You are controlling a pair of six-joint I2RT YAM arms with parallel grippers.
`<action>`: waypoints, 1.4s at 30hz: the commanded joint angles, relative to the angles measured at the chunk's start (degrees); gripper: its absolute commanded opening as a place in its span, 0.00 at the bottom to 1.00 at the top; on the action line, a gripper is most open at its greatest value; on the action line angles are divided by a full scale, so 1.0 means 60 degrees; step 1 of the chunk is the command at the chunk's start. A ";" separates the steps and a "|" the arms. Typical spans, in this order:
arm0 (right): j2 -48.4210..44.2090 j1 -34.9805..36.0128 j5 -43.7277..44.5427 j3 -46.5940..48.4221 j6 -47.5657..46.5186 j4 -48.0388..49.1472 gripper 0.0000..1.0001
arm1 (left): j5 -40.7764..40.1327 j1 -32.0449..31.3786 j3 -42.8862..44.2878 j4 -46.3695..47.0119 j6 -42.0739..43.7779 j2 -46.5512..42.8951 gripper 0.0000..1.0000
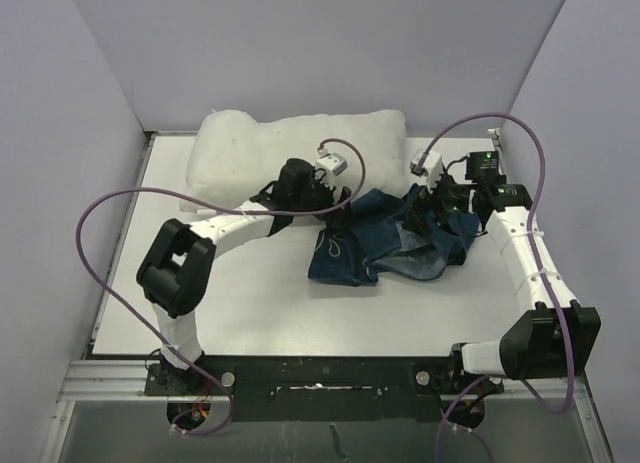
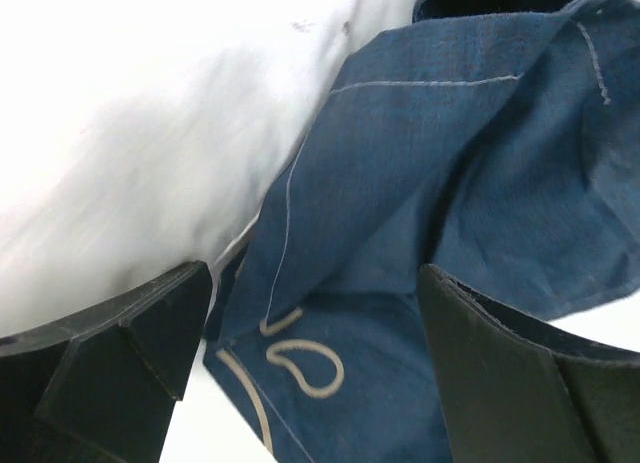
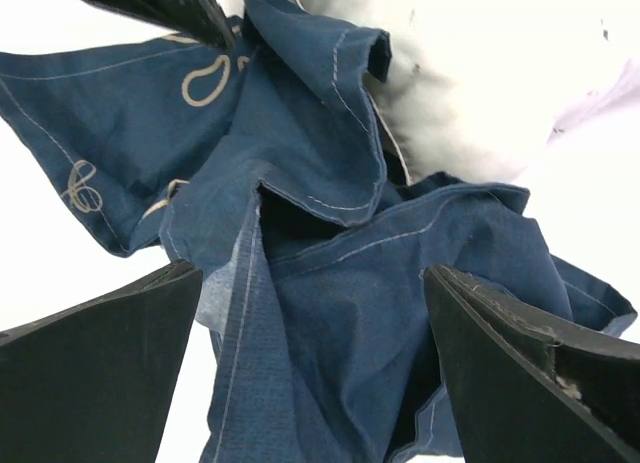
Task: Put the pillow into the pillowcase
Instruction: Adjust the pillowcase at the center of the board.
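Note:
The white pillow (image 1: 250, 153) lies across the back of the table, lumpy and wrinkled. In front of it the navy pillowcase (image 1: 375, 253) lies crumpled in a heap, cream drawings showing. My left gripper (image 1: 338, 221) hovers over the heap's left end, jaws wide apart, blue cloth (image 2: 400, 213) and the pillow (image 2: 150, 133) beneath it, nothing pinched. My right gripper (image 1: 425, 218) stands open over the heap's right part; folds of pillowcase (image 3: 340, 283) lie loose between its fingers (image 3: 520, 373), and the pillow (image 3: 480, 73) shows behind.
White table (image 1: 260, 313) with grey walls at back and sides. Purple cables (image 1: 100, 253) loop from both arms. A metal rail (image 1: 320, 373) with the arm bases runs along the near edge.

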 commanded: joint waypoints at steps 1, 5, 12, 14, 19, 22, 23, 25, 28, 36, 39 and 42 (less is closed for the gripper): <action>-0.0371 -0.0047 0.0516 -0.0017 0.0143 0.0026 1.00 | -0.0966 -0.0675 0.1561 -0.0955 0.1723 0.1225 0.84; -0.0930 -0.0068 0.0899 -0.0622 0.0084 0.0064 1.00 | -0.2223 -0.0880 0.2707 -0.1747 0.1788 0.2235 0.74; -0.0806 -0.0212 0.2209 -0.1218 0.0185 0.0531 0.55 | -0.1963 -0.0883 0.3679 -0.2509 0.0726 0.2007 0.16; -0.0882 -0.0457 0.2243 -0.0983 0.0315 0.0670 0.20 | -0.1645 -0.0884 0.3329 -0.2237 0.0476 0.1283 0.04; -0.1301 -0.1531 0.1453 0.0476 0.0548 0.0621 0.00 | -0.1291 -0.0713 0.2090 -0.1610 -0.0048 -0.1054 0.00; -0.1436 -0.1897 0.1182 0.1504 0.0672 0.0545 0.00 | -0.1530 -0.0439 0.1520 -0.1710 -0.0190 -0.2364 0.00; -0.1467 -0.1964 0.1200 0.1713 0.0706 0.0528 0.00 | -0.1650 -0.0336 0.1268 -0.1741 -0.0247 -0.2835 0.00; -0.1494 -0.2040 0.1309 0.1958 0.0795 0.0535 0.00 | -0.1903 -0.0075 0.0681 -0.1793 -0.0435 -0.3724 0.00; -0.1528 -0.2071 0.1325 0.1971 0.1073 0.0746 0.00 | -0.2073 0.0249 -0.0275 -0.1826 -0.0837 -0.5051 0.00; -0.1622 -0.2043 0.0543 0.2742 0.2208 0.1339 0.00 | -0.0704 0.0260 -0.1066 -0.2199 -0.1490 -0.7177 0.00; -0.1447 -0.2058 0.0544 0.3774 0.2373 0.1108 0.00 | 0.0063 -0.0186 -0.0439 -0.2404 -0.1602 -0.7156 0.00; -0.1354 -0.2130 0.1414 0.4951 0.2278 0.0720 0.00 | 0.0159 -0.1246 0.0638 -0.2856 -0.1297 -0.6691 0.00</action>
